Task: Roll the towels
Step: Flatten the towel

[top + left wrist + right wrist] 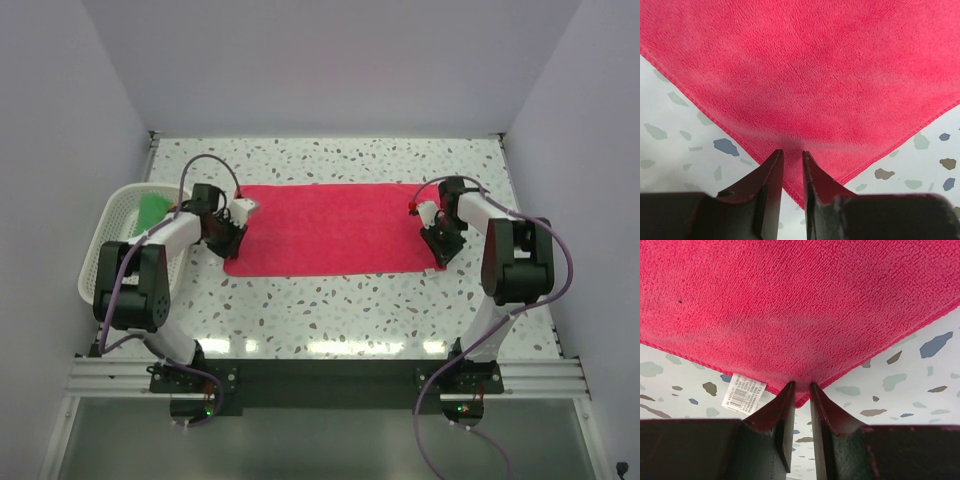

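Observation:
A pink-red towel lies spread flat across the middle of the speckled table. My left gripper is down at its near left corner. In the left wrist view the towel fills the upper frame, and the left gripper tips rest on the corner, a narrow gap apart with cloth showing between them. My right gripper is at the near right corner. There the towel corner sits between the right gripper tips, also a narrow gap apart. A green towel lies in the basket.
A white mesh basket stands at the left table edge, close behind the left arm. A white barcode label sticks out from the towel's edge beside the right fingers. White walls enclose the table on three sides.

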